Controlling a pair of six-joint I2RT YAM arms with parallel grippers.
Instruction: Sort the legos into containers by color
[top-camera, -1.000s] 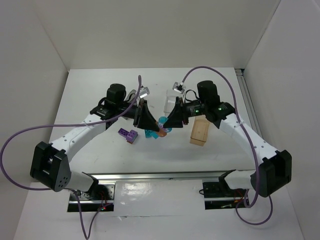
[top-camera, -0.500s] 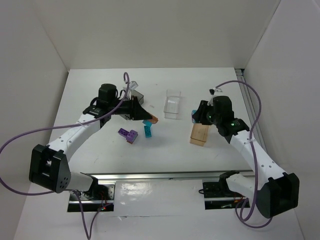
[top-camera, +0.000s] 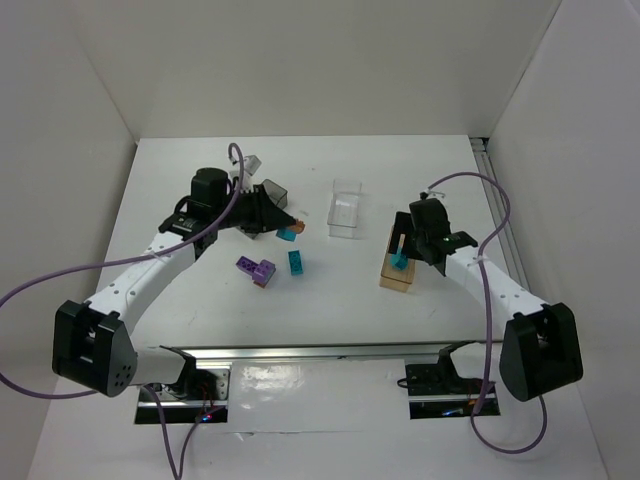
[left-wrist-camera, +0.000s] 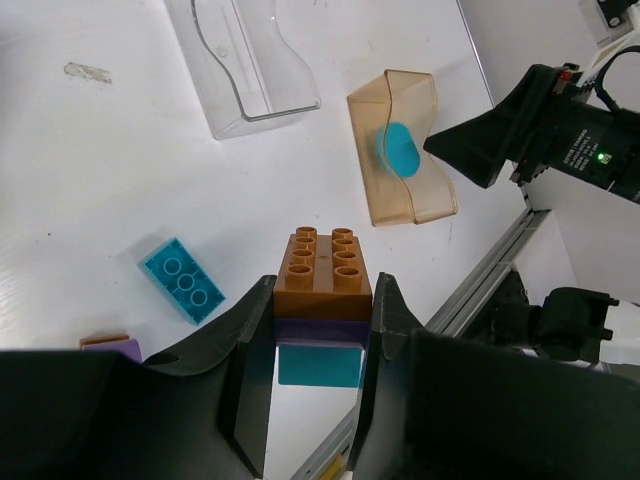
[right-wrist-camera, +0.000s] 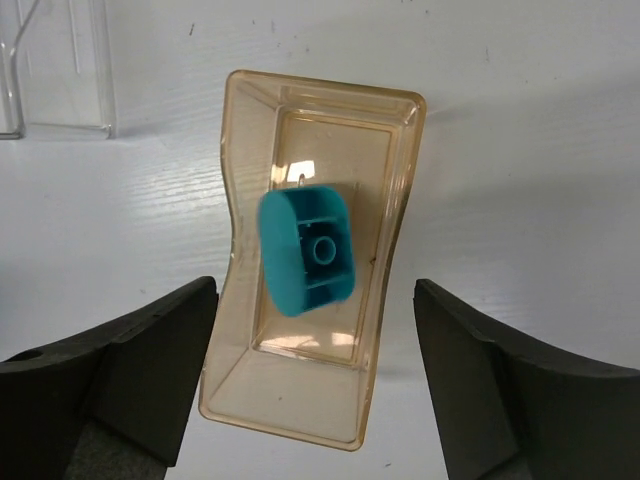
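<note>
The worry here is the left gripper (left-wrist-camera: 320, 305). It is pinched on a stack (left-wrist-camera: 322, 275) of three bricks: orange-brown on top, purple in the middle, teal underneath. If that goes into any one box as it is, two colours end up in the wrong place. It looks as though it has to be pulled apart first. The fingers seem to bear mostly on the upper two bricks, so the teal one could work loose and fall.

The right gripper (right-wrist-camera: 315, 295) hangs spread wide over the tan box (right-wrist-camera: 385, 110), near the right edge of the table (top-camera: 420, 160). A teal brick (right-wrist-camera: 305, 250) with one rounded end shows inside the box, hollow side up. I can't tell whether it has settled on the floor of the box.

A clear box (top-camera: 346, 208) sits mid-table. A dark box (top-camera: 272, 192) sits left of it, just behind the left gripper. A loose teal block (top-camera: 297, 261) and a purple brick (top-camera: 257, 270) lie on the table nearer the arms, both unsorted.
</note>
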